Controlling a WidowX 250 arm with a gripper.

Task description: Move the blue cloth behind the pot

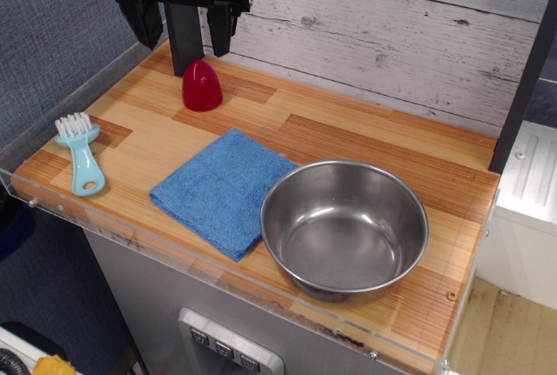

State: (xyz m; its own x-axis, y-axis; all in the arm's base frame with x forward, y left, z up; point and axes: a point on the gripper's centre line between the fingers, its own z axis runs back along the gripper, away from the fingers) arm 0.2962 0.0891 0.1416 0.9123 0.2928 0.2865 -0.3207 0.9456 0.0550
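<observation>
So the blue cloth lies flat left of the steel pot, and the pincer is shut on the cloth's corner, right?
Not quite. The blue cloth does lie flat left of the pot, but the pincer hangs open above the back of the counter, holding nothing, as the observation.image view shows.

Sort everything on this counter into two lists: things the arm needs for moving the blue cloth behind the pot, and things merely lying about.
Needed:
blue cloth, flat beside the bowl
pot, the steel bowl
gripper, open, holding nothing

Lying about:
turquoise brush
red dome
</observation>
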